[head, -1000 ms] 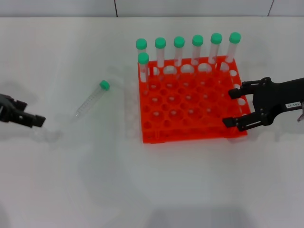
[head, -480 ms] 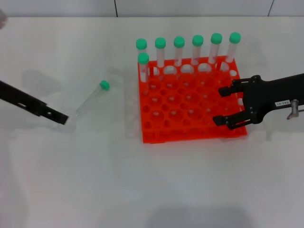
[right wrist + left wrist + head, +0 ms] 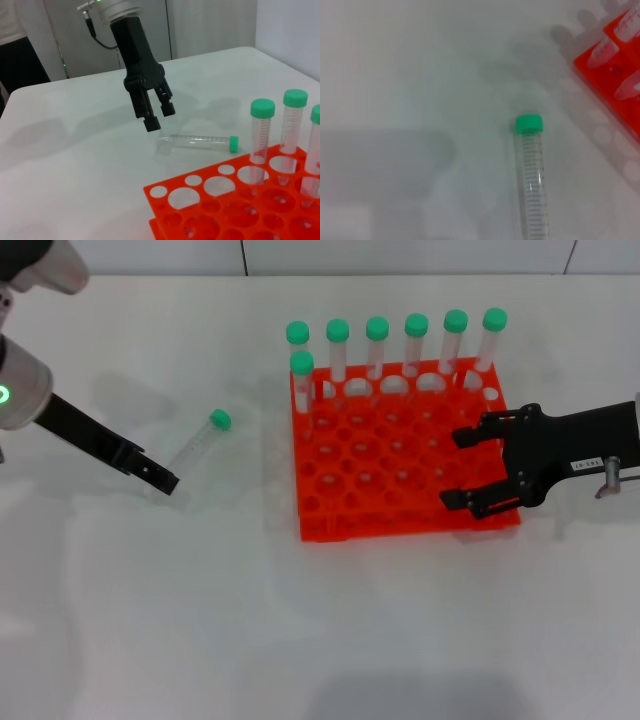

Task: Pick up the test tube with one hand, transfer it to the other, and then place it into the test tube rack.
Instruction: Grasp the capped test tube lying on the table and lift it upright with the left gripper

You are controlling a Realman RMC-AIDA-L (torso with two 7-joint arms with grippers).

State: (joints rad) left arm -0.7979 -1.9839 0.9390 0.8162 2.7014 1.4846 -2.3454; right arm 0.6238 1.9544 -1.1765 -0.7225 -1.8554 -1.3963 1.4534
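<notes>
A slender clear plastic test tube with faint graduation marks and a green screw cap (image 3: 195, 451) lies on its side on the white table (image 3: 300, 620), well apart from the bright orange square plastic test tube rack (image 3: 400, 455) and on the robot's left of it, its cap end pointing toward the rack's far corner and its bottom end toward the nearer table edge. The left gripper (image 3: 160, 478), a black unlabelled two-finger claw on a silver arm with a green glowing ring, hangs just above the table at the tube's bottom end, farther from the rack than the tube is; in the right wrist view its fingers (image 3: 151, 123) stand wide open, with nothing between them, and do not touch the tube. The right gripper (image 3: 463, 468), black with a small white printed label, sits over the rack's right-hand near portion with its two fingers spread wide and empty. Seven other green-capped clear tubes (image 3: 416, 345) stand upright in the rack: six along its far row and one in the next row at the left corner.
</notes>
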